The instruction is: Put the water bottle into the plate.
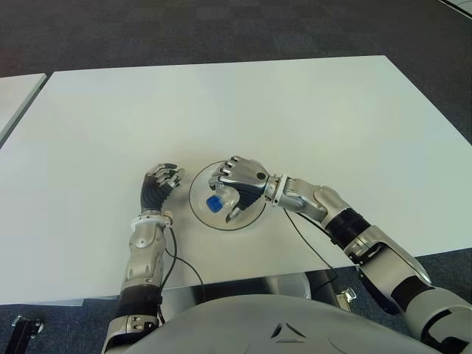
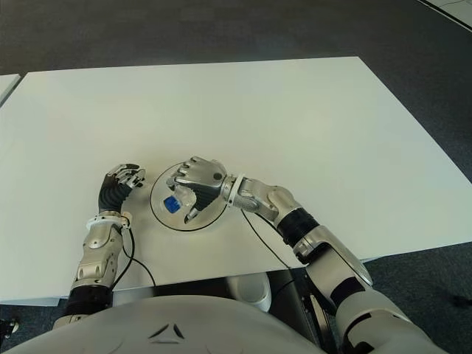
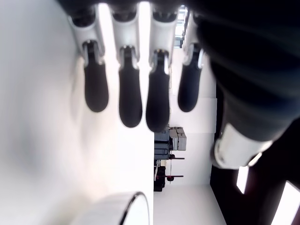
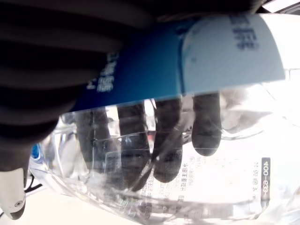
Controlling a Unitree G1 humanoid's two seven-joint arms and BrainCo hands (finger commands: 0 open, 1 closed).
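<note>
— Nearest the body?
— Left hand (image 1: pixel 161 181), just left of the plate (image 1: pixel 198 211), near the table's front edge. Fingers (image 3: pixel 130 96) half curled side by side, holding nothing.
— And beside that?
— Right hand (image 1: pixel 240 184), reaching in from the right, over the plate. Fingers (image 4: pixel 206 122) curled round the water bottle (image 1: pixel 223 200), seen through clear plastic in the right wrist view, under a blue and white label.
— Where exactly, the bottle?
— Lying on its side within the plate's rim, blue cap (image 1: pixel 214 204) pointing toward the left hand. Resting on the plate or held just above: cannot tell.
— Farther out?
— White table (image 1: pixel 295 110), bare across the far half. Beyond that, dark carpet (image 1: pixel 221 29), and a second white surface (image 1: pixel 16 92) at the far left.
</note>
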